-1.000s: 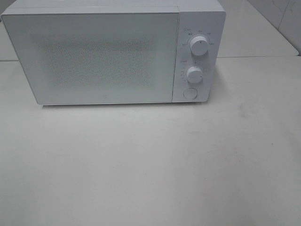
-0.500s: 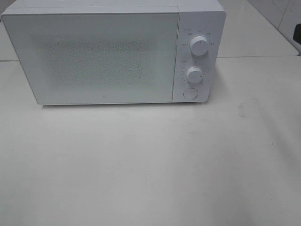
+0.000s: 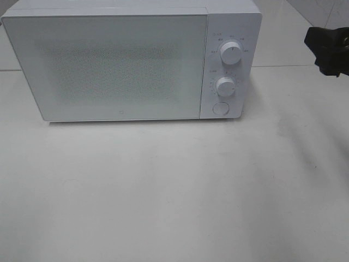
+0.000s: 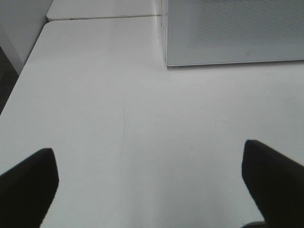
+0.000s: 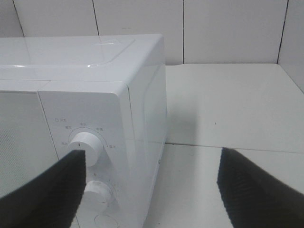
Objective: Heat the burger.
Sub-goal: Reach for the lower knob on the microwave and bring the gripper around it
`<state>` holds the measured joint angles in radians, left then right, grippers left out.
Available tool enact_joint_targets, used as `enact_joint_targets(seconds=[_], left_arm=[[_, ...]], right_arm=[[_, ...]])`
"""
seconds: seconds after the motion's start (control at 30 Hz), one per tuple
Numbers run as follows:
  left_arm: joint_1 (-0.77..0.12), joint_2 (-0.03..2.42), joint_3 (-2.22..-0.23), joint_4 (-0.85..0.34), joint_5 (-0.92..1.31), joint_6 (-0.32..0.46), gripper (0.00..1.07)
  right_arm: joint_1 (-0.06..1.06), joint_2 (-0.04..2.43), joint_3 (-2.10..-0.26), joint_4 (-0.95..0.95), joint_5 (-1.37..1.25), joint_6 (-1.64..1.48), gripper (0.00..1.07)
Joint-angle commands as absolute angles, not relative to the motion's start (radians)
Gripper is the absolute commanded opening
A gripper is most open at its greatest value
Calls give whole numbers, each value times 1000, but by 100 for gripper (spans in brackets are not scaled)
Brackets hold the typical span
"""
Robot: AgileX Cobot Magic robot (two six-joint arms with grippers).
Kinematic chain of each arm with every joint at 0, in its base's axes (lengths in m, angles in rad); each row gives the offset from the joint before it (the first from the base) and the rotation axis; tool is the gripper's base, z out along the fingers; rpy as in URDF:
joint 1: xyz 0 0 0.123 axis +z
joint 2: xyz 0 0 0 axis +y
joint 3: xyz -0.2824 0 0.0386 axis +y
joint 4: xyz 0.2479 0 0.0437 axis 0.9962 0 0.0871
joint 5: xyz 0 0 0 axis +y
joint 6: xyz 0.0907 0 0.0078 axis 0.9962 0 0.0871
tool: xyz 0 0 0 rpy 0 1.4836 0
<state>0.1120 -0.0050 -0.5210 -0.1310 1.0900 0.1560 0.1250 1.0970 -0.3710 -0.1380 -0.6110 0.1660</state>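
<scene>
**Burger out of sight, both grippers spread before a shut microwave**

Nearest the left gripper (image 4: pixel 148 152) there is white table (image 4: pixel 118 109), and the rim of something dark and round by one finger. Its jaws are spread wide with nothing between them. Ahead of it and off to one side stands the lower corner of the microwave (image 3: pixel 120 65), at the end away from the controls.

The right gripper (image 5: pixel 152 156) is likewise spread and empty, held off the table beside the microwave's control end. Just ahead of one of its fingers sits the upper knob (image 5: pixel 85 142). The lower knob (image 5: pixel 99 194) is beneath that, and the round button (image 3: pixel 220 108) is lowest of all. The right arm therefore looks the nearer one to the controls, while the left faces the other end of the door (image 3: pixel 109 65).

The burger shows in no view. The door is shut and its speckled window gives nothing away, so I cannot tell whether the burger is inside or how it stands. In the high view the frame edge cuts off the right gripper, and the left is absent. Beyond everything is a tiled wall (image 5: pixel 213 28).
</scene>
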Motion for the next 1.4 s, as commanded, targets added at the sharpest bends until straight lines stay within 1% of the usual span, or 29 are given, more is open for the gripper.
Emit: enact_joint_targets(seconds=[0.03, 0.07, 0.13, 0.17, 0.33, 0.37, 0.4, 0.47, 0.5, 0.53, 0.57, 0.6, 0.63, 0.67, 0.7, 0.73, 0.77, 0.8, 0.83, 0.87, 0.9, 1.0, 1.1, 1.13, 1.2, 1.3, 1.33, 1.4], left_arm=[[112, -30, -519, -127, 1073, 151, 98], [112, -30, -519, -127, 1073, 151, 98], [112, -30, -519, -127, 1073, 151, 98], [112, -30, -519, -127, 1073, 151, 98], [112, -30, -519, -127, 1073, 151, 98], [112, -30, -519, -127, 1073, 151, 98], [112, -30, -519, -127, 1073, 151, 98], [112, -30, -519, -127, 1073, 151, 98], [112, -30, -519, -127, 1073, 151, 98], [112, -30, -519, -127, 1073, 151, 98], [112, -30, -519, -127, 1073, 151, 98], [112, -30, -519, -127, 1073, 151, 98], [112, -30, -519, -127, 1073, 151, 98], [112, -30, -519, -127, 1073, 151, 98], [112, -30, -519, -127, 1073, 151, 98], [112, -30, -519, -127, 1073, 151, 98], [112, -30, -519, -127, 1073, 151, 98], [112, -30, -519, -127, 1073, 151, 98], [112, -30, -519, -127, 1073, 151, 98], [112, -30, -519, -127, 1073, 151, 98], [112, -30, -519, -127, 1073, 151, 98], [112, -30, -519, -127, 1073, 151, 98], [112, -30, -519, -127, 1073, 151, 98], [112, -30, -519, -127, 1073, 151, 98], [112, -30, -519, -127, 1073, 151, 98], [112, -30, -519, -127, 1073, 151, 98], [112, -30, -519, -127, 1073, 151, 98], [112, -30, -519, -127, 1073, 151, 98]], right_arm=[[120, 1160, -352, -91, -743, 124, 75], [120, 1206, -331, -25, -819, 80, 75], [120, 1223, -318, 0, -863, 60, 75], [120, 1260, -293, 63, -942, 19, 75], [124, 1323, -248, 112, -1069, -6, 75], [157, 1347, -232, 159, -1122, -14, 75], [157, 1347, -232, 159, -1122, -14, 75], [232, 1390, -221, 245, -1174, -62, 75], [232, 1390, -221, 245, -1174, -62, 75], [287, 1424, -218, 291, -1210, -108, 75], [317, 1441, -218, 317, -1232, -132, 75], [317, 1441, -218, 317, -1232, -132, 75], [371, 1473, -218, 377, -1276, -167, 75], [400, 1489, -218, 406, -1302, -175, 75], [400, 1489, -218, 406, -1302, -175, 75], [450, 1518, -218, 455, -1352, -184, 75], [473, 1535, -218, 476, -1371, -188, 75], [473, 1535, -218, 476, -1371, -188, 75], [528, 1562, -218, 534, -1400, -192, 75], [551, 1574, -223, 563, -1399, -192, 75], [551, 1574, -223, 563, -1399, -192, 75], [627, 1631, -252, 653, -1400, -195, 75], [643, 1641, -260, 670, -1400, -195, 75], [673, 1660, -275, 702, -1400, -199, 75], [685, 1667, -281, 721, -1400, -204, 75], [755, 1715, -327, 804, -1400, -255, 75], [755, 1715, -327, 804, -1400, -255, 75], [789, 1737, -355, 848, -1400, -292, 75]])
